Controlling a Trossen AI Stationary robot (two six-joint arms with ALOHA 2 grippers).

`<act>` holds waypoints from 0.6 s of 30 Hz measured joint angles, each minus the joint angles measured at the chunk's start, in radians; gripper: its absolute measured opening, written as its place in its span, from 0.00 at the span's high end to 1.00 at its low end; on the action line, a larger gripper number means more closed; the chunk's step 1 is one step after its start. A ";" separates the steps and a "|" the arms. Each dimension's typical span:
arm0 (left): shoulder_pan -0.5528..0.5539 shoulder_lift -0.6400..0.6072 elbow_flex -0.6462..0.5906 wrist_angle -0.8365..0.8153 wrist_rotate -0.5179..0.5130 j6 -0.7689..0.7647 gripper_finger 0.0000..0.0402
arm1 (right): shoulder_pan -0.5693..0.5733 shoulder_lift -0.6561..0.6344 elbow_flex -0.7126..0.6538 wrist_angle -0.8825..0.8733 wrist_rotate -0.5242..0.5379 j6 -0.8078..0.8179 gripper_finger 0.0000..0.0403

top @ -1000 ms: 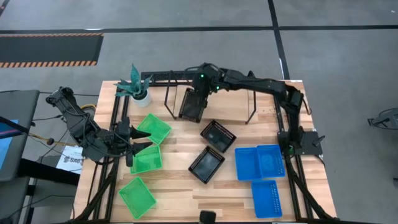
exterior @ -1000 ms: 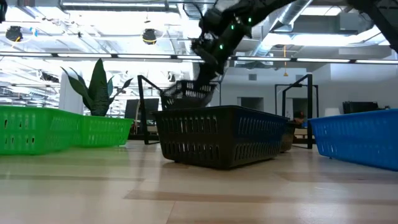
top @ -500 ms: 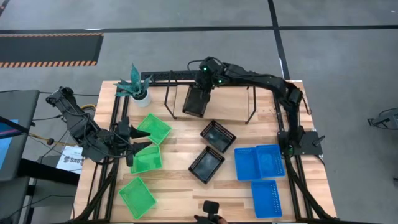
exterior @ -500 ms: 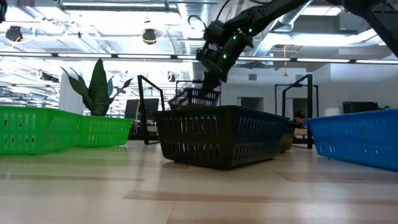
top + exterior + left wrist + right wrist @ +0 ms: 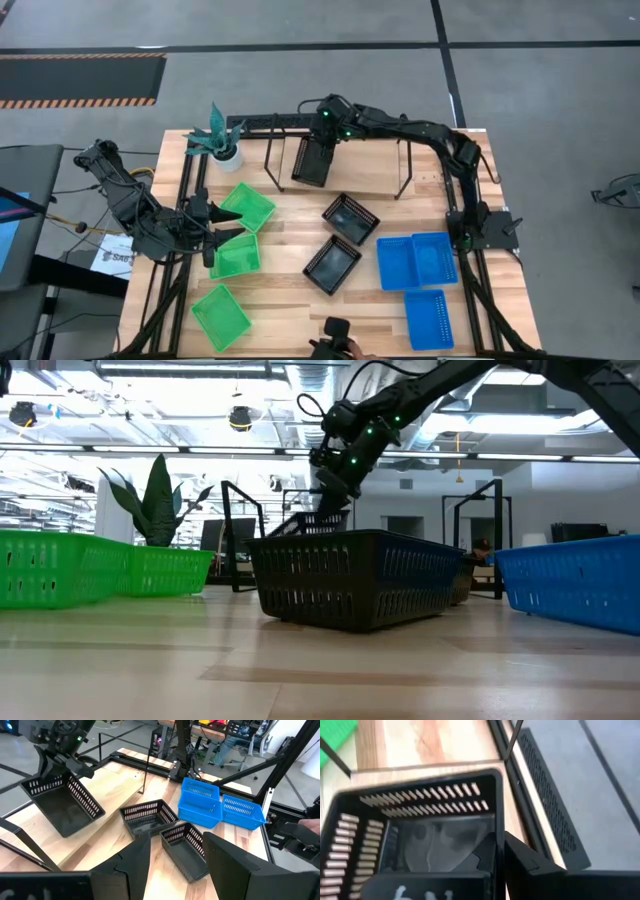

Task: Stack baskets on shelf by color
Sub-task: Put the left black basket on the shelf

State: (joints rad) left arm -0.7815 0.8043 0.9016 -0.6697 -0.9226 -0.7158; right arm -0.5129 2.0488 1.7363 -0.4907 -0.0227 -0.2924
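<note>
Right gripper (image 5: 322,135) lowering black basket (image 5: 312,163) onto shelf (image 5: 372,172), fingers starting to open on its rim.
Level it flat on the shelf board before release; left gripper (image 5: 212,238) waits over the green baskets (image 5: 240,255), fingers apart.

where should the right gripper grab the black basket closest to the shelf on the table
By a long side wall, coming straight down. That black basket sits upright and open-topped, turned diagonally, so its thin rim is exposed from above. The wall facing the shelf has the most room; the second black basket lies close beside the opposite wall.
</note>
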 joint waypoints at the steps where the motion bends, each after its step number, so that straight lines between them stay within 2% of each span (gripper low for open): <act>1: 0.000 0.000 0.000 0.000 0.000 0.000 0.58 | 0.000 0.000 0.000 0.001 0.000 0.000 0.84; 6: 0.000 0.000 0.000 0.001 0.000 -0.006 0.58 | 0.000 0.000 0.000 0.005 0.016 -0.005 0.67; 9: 0.000 0.000 0.000 0.001 0.000 -0.007 0.58 | 0.008 0.000 0.000 0.018 0.109 -0.005 0.54; 12: 0.000 0.000 0.000 0.001 0.000 -0.007 0.58 | 0.020 -0.013 0.028 -0.047 0.185 -0.004 0.44; 15: 0.000 0.000 0.000 0.001 0.001 -0.025 0.58 | 0.045 -0.030 0.073 -0.159 0.226 0.046 0.40; 18: 0.000 0.000 0.000 0.001 0.022 -0.049 0.58 | 0.068 -0.039 0.082 -0.294 0.231 0.108 0.40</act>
State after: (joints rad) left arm -0.7818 0.8045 0.9016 -0.6685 -0.9010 -0.7646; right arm -0.4451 2.0098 1.8187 -0.7851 0.2081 -0.1842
